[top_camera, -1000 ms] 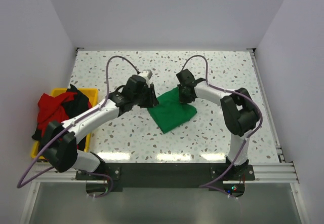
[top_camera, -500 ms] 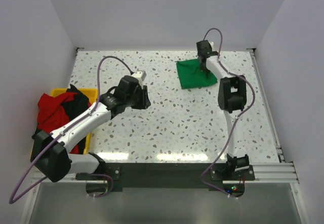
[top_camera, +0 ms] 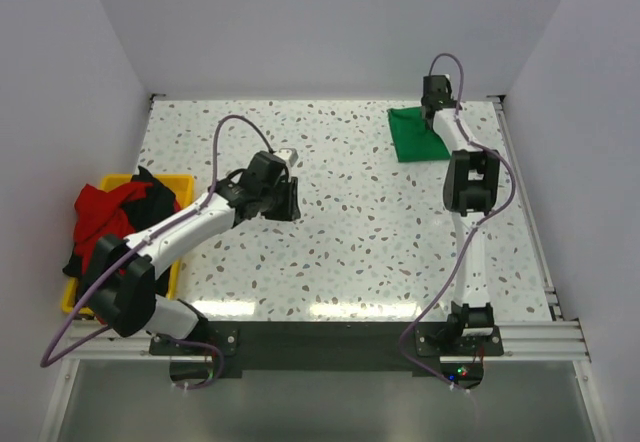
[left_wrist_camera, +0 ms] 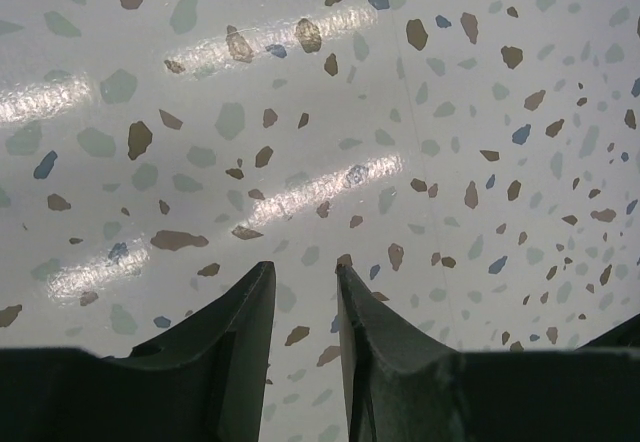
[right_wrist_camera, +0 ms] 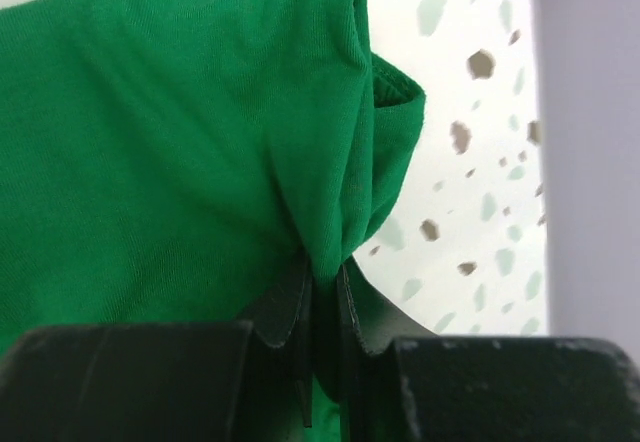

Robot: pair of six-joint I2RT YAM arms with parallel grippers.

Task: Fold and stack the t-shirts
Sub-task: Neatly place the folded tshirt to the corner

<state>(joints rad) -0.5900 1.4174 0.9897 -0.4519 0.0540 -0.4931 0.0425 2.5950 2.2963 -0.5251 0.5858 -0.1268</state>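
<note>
Starting with the overhead view, the green shirt (top_camera: 416, 136) is seen folded into a small, flat packet at the far right corner of the table (top_camera: 340, 252). The right arm is stretched out to nearly its full length, and the right gripper (top_camera: 433, 114) is set on the far right edge of that packet. The left gripper (top_camera: 289, 200) is held over bare table near the middle, well apart from the green shirt. At the left edge, a red shirt (top_camera: 98, 214) and a black shirt (top_camera: 152, 190) are heaped in a yellow bin (top_camera: 176, 274) and hang over its rim.

In the left wrist view, only speckled table (left_wrist_camera: 300, 112) is found beneath the left gripper (left_wrist_camera: 305, 274). Its jaws are parted by a narrow gap, and nothing is held between them.

In the right wrist view, the right gripper (right_wrist_camera: 322, 294) is pinched tight on a raised fold of the green shirt (right_wrist_camera: 170, 142). The cloth is gathered into a ridge that runs up from the fingertips, and the rest of the shirt is spread to the left. A strip of table (right_wrist_camera: 470, 162) is seen just beside the fold, with the wall (right_wrist_camera: 590, 162) behind it.
</note>
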